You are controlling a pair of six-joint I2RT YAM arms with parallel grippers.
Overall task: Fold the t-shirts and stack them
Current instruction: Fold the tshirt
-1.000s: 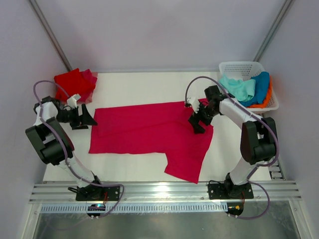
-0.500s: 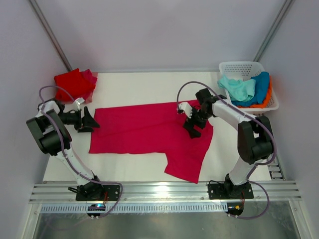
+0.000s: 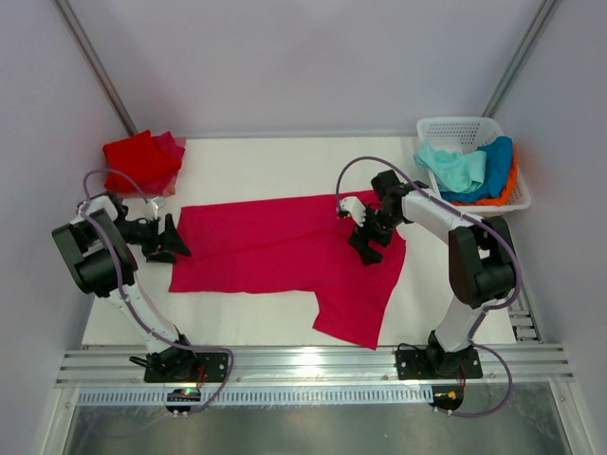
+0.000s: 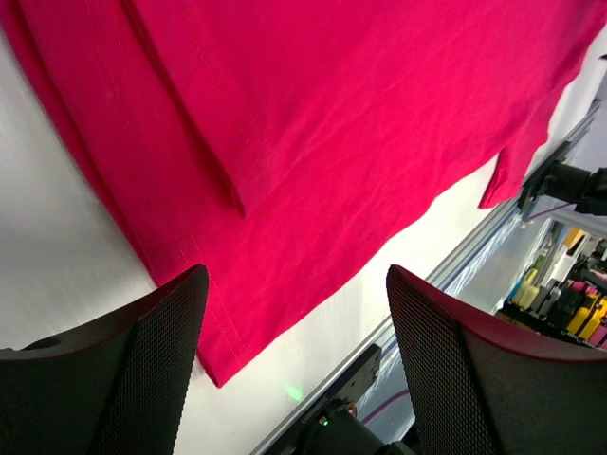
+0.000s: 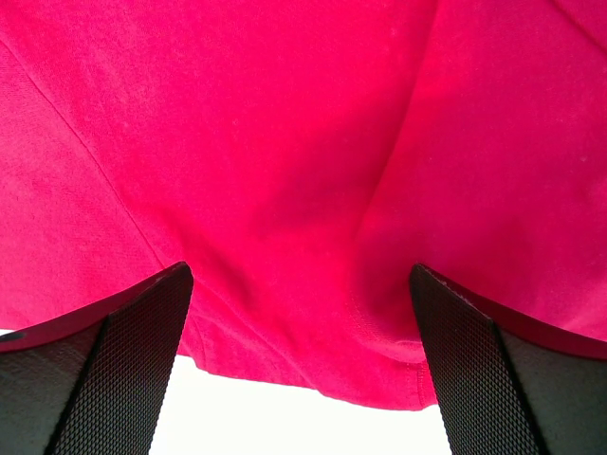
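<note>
A crimson-pink t-shirt (image 3: 275,251) lies spread flat across the white table, one sleeve trailing toward the near edge. My left gripper (image 3: 172,241) sits low at the shirt's left edge, jaws open. In the left wrist view the shirt (image 4: 313,123) fills the top, and its corner lies by one of the fingers (image 4: 142,379); nothing is between the jaws of the left gripper (image 4: 299,379). My right gripper (image 3: 367,247) hovers over the shirt's right part. In its wrist view the right gripper (image 5: 299,379) is wide open, straddling the hem of the shirt (image 5: 303,171).
A folded red t-shirt pile (image 3: 142,159) rests at the back left corner. At the back right, a white lattice basket (image 3: 455,126) holds mint-green (image 3: 453,167), blue (image 3: 495,159) and orange (image 3: 503,197) shirts. A metal rail (image 3: 313,365) runs along the near edge.
My left gripper has slid right and nearer to the shirt's left edge, its jaws narrowing slightly. My right gripper moved left and inward over the shirt, then held.
</note>
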